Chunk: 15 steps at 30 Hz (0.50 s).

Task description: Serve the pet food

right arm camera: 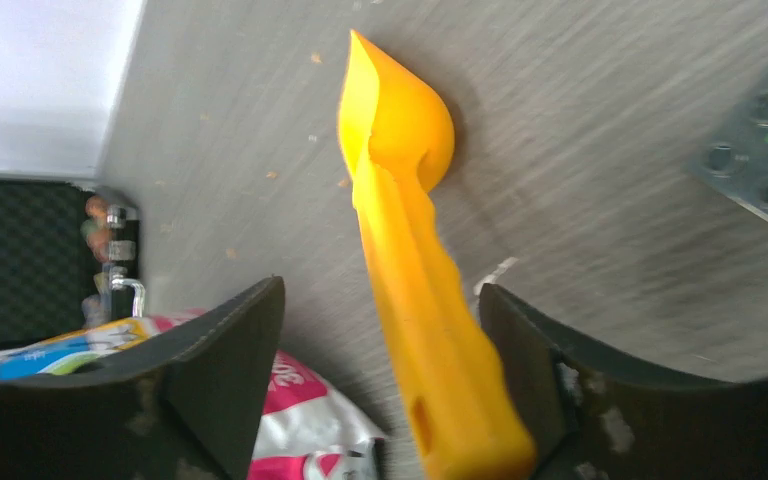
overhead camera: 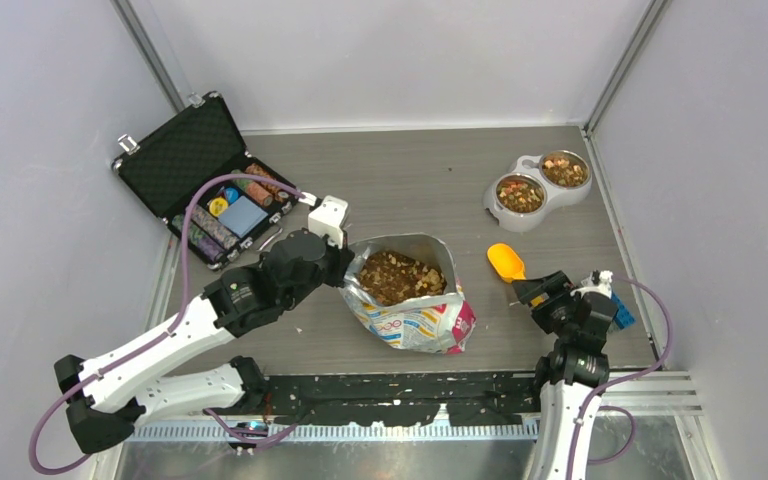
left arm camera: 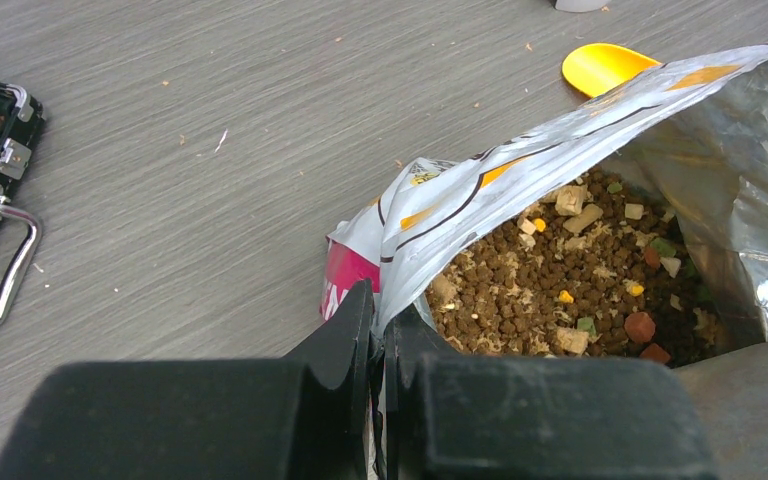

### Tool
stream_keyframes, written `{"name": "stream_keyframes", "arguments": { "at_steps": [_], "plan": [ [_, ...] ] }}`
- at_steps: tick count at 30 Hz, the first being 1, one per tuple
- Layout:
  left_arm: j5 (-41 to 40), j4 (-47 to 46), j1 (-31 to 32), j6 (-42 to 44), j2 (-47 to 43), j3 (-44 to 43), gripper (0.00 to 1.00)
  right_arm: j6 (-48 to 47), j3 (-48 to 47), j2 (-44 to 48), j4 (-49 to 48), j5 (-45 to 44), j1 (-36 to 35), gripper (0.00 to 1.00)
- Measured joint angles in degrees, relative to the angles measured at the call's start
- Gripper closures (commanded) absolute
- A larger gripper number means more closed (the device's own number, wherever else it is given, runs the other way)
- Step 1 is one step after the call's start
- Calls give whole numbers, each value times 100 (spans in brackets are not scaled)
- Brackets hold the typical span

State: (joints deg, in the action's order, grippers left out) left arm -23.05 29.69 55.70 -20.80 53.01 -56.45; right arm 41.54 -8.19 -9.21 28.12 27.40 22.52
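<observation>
At the centre of the worktop [overhead camera: 410, 170], the left pincer [left arm camera: 378, 312] clamped the crinkly foil bag [overhead camera: 422, 322] of pebbly kibble [overhead camera: 397, 277]; at four o'clock, the right pincer [right arm camera: 380, 292] gaped around a smooth yellow scoop [right arm camera: 400, 130].

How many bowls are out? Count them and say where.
2, both in the white feeder at the table's far right: the nearer bowl on its left, the farther bowl on its right, each holding pet food.

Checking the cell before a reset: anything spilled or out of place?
Small crumbs are scattered on the table near the food bag. The yellow scoop appears to lie on the table between the right gripper's open jaws, not clamped. Nothing else stands out.
</observation>
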Motion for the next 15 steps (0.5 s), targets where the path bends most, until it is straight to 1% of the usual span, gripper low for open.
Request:
{"name": "stream_keyframes", "arguments": {
  "at_steps": [1, 2, 8, 11, 12, 13, 15],
  "plan": [
    [0, 2, 0, 0, 0, 0, 100, -72, -28, 24, 122, -125, 0, 1],
    [0, 9, 0, 0, 0, -2, 100, -105, -66, 57, 295, -262, 0, 4],
    [2, 50, 0, 0, 0, -33, 100, -249, -396, 254, 1414, -887, 0, 5],
    [2, 120, 0, 0, 28, -79, 100, -356, -940, 304, 1963, -1263, -2, 5],
    [0, 151, 0, 4, 66, -118, 100, -398, -1399, 332, 2194, -1445, -2, 5],
    [-2, 190, 0, 11, 114, -173, 100, -400, -1513, 341, 2214, -1482, -2, 5],
    [-31, 286, 0, 35, 227, -297, 100, -457, -2063, 363, 2295, -1580, -2, 4]
  ]
}}
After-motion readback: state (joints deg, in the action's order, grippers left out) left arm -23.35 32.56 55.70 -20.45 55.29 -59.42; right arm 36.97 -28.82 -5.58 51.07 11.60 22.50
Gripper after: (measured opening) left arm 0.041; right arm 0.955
